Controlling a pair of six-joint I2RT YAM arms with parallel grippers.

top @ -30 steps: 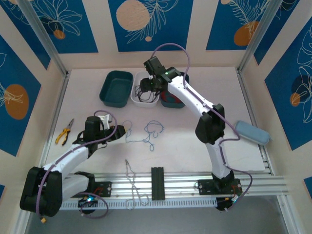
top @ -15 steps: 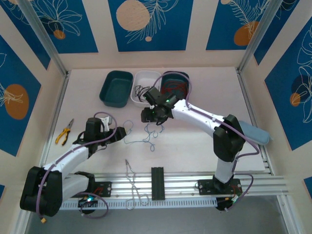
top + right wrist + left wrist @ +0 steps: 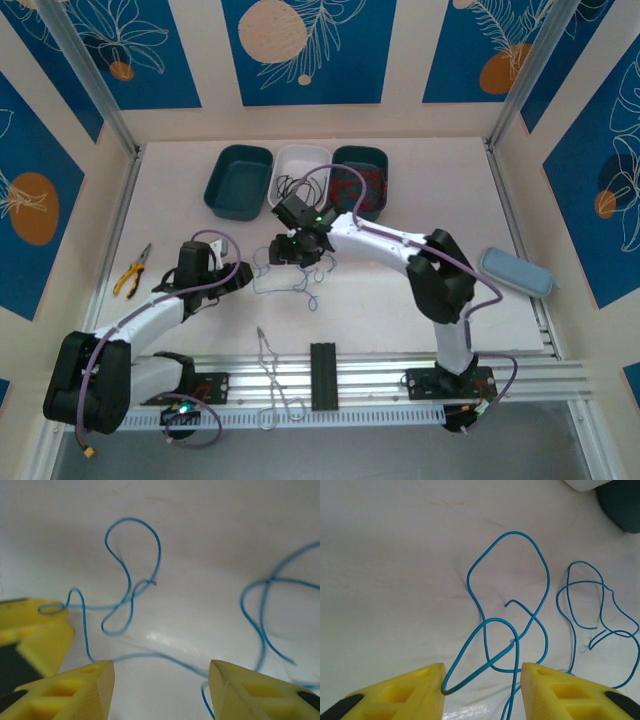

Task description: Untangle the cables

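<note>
Nearest me, along the rail (image 3: 380, 372) where both arms are bolted, a silvery metal tool with two finger rings lies across the slats beside a black block (image 3: 323, 375). Just past it the left arm (image 3: 150, 315) reaches right, low over the white worktop (image 3: 450, 180), with yellow-handled pliers (image 3: 132, 270) to its left near the worktop's edge.

From the left wrist I see its two yellow fingers (image 3: 395, 692) standing apart. The left jaws are released, and a loop of the blue cable (image 3: 516, 532) runs between them. One strand brushes the inner corner of the left finger, and nothing is pinched.

The blue cable (image 3: 285, 288) sprawls on the worktop in loose, crossing loops in the middle, between the two arms' tips.

The right arm (image 3: 385, 240) stretches in from the right, its head over the far end of that cable. Its yellow fingers (image 3: 65, 692) are also apart, so the right jaws are released. The blue cable (image 3: 131, 519) passes across the gap below them. At the left edge of the right wrist view I can see another yellow finger (image 3: 30, 630), and a small bend of the cable sits at its tip. I cannot tell whether they touch.

Off to the right lies a pale blue pouch (image 3: 515, 272).

Furthest away, three trays stand side by side. The left teal tray (image 3: 238, 150) shows its bare floor. The white tray (image 3: 300, 152) holds a snarl of black cables (image 3: 290, 188), and the right teal tray (image 3: 360, 150) holds red cables (image 3: 352, 185).
</note>
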